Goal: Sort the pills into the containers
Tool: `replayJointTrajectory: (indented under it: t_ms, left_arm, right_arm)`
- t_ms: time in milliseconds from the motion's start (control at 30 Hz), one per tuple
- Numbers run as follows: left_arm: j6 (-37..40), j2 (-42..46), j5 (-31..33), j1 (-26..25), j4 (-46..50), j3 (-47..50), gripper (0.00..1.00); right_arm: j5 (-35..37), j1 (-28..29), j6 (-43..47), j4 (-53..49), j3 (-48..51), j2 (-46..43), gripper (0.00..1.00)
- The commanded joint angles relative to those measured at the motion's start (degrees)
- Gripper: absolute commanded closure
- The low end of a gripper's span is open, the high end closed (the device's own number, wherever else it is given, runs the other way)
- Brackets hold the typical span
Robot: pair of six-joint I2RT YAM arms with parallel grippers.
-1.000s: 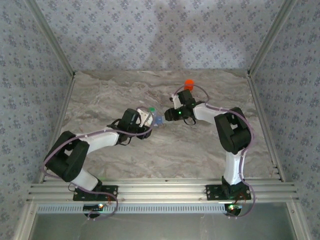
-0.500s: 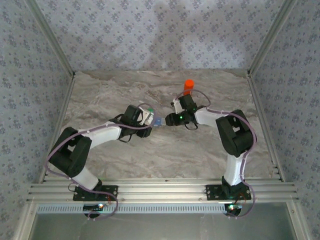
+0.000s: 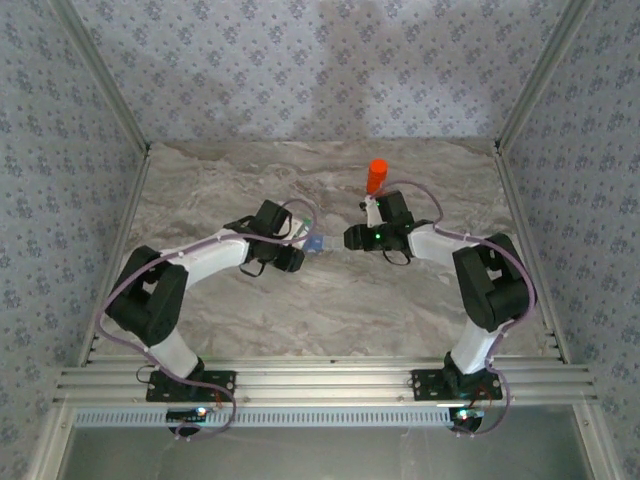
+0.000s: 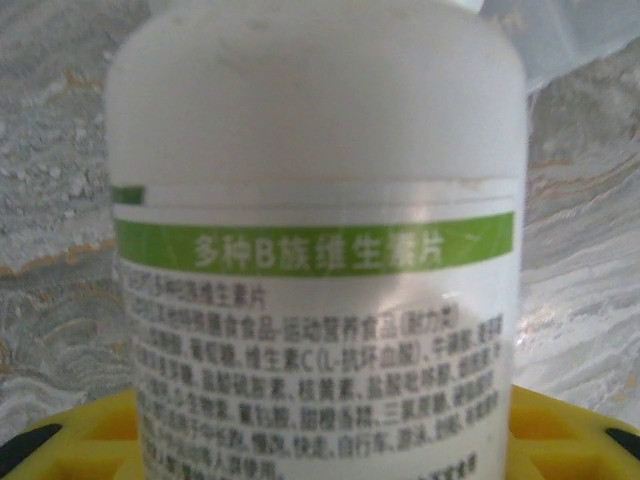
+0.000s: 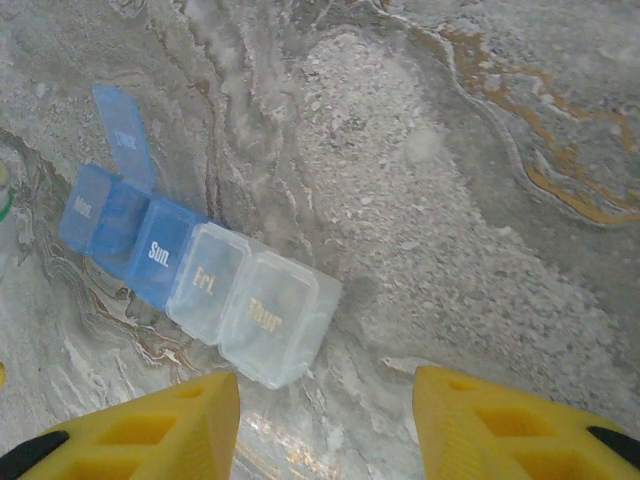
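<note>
**Q:** On the marbled desk (image 3: pixel 330 300), the left gripper (image 3: pixel 297 243) clamps a white vitamin bottle (image 4: pixel 315 200) with a green band, just beside the pill box (image 5: pixel 200 280) at mid-desk. An orange bottle (image 3: pixel 376 176) stands just beyond the right gripper (image 5: pixel 325 425). What's the hazard?

**A:** The pill box lies loose. The right gripper hovers over its clear end, fingers (image 5: pixel 150 425) spread, holding nothing. A nudge from the bottle could slide the light box away.

**Q:** And smaller still?

**A:** One blue lid (image 5: pixel 122 130) stands raised; the others look shut. The compartments are tiny beside that bottle, so too steep a tilt would probably scatter pills across the desk rather than into the open cell.
</note>
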State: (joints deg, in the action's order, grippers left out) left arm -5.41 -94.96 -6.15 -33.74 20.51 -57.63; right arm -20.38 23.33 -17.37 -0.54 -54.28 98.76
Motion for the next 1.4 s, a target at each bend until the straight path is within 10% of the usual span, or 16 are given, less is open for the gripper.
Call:
replayJointTrajectory:
  t_ms: [0, 1367]
  left_arm:
    - [1.43, -0.19, -0.15, -0.09, 6.66, -2.96, 1.00]
    - [12.24, -20.15, 14.43, -5.20, 47.19, -36.06, 1.00]
  right_arm:
    - [0.84, -0.89, -0.31, 1.68, 0.84, -2.37, 0.49]
    - [-9.71, -4.26, -5.47, 6.91, 1.68, 0.89, 0.49]
